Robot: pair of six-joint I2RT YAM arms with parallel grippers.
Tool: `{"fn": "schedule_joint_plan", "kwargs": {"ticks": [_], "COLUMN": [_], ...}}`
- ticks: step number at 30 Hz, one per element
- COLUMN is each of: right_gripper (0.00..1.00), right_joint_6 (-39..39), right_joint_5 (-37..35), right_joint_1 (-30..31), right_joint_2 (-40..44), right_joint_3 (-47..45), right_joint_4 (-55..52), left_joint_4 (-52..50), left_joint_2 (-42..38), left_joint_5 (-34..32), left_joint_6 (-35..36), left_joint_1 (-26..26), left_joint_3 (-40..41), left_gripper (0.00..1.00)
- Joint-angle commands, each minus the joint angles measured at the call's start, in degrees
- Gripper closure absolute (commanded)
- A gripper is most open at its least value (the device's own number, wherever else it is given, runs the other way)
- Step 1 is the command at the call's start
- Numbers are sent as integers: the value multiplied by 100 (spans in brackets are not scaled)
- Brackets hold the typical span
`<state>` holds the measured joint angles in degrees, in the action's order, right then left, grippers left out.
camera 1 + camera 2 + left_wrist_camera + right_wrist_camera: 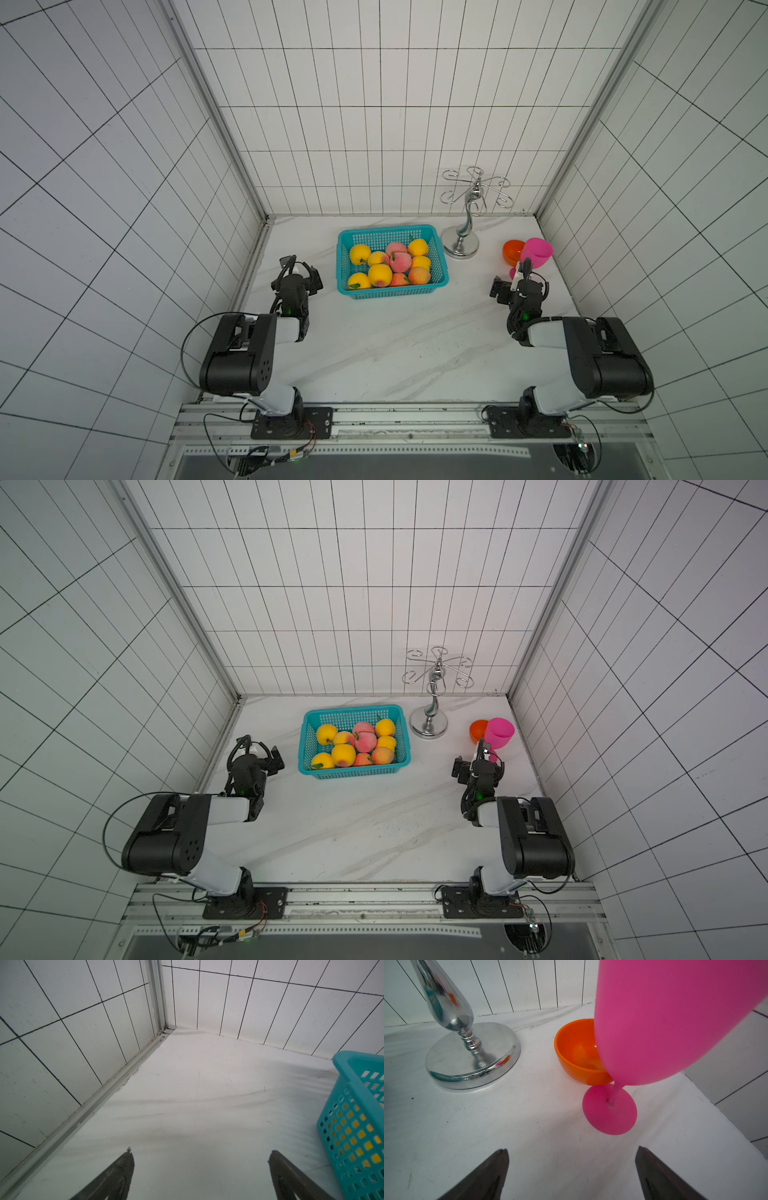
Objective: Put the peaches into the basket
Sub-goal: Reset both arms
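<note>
The turquoise basket [386, 230] [353, 710] stands at the back middle of the white table. Several yellow-orange and pink-red peaches [380, 274] [343, 754] lie inside it, filling its floor. No peach lies on the table in either top view. My left gripper [301, 270] [262, 752] hangs open and empty just left of the basket. The left wrist view shows its jaws [200, 1153] wide apart over bare table, with the basket's corner [353, 1126] beside them and yellow showing through the mesh. My right gripper [512, 278] [572, 1151] is open and empty.
A chrome stand [460, 245] [471, 1059] with curled hooks stands right of the basket. A pink goblet [536, 251] [654, 1022] and an orange bowl [513, 251] [575, 1053] stand close in front of my right gripper. Tiled walls enclose the table on three sides.
</note>
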<state>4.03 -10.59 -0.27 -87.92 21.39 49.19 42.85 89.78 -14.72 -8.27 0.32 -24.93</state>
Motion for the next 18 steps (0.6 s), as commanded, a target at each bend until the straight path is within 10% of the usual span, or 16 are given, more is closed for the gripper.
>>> {"fn": "schedule_joint_plan", "kwargs": {"ticks": [1,9,18], "right_gripper": [1,1,1], "right_joint_6": [-47,-411,-383], "right_joint_5": [-92,1444,1577], "right_joint_1": [44,-105,-184], "right_joint_2": [-23,-14,-22], "right_joint_3": [199,217,288], "right_joint_4": [8,-28,-155], "left_joint_4": [127,127,127], "left_joint_2": [-31,-33,-31], "left_joint_5": [39,39,39], "left_joint_6": [99,98,100], "left_joint_1": [-23,-25,-24], "left_joint_3": [-74,-74,-74], "left_gripper": [1,1,1]}}
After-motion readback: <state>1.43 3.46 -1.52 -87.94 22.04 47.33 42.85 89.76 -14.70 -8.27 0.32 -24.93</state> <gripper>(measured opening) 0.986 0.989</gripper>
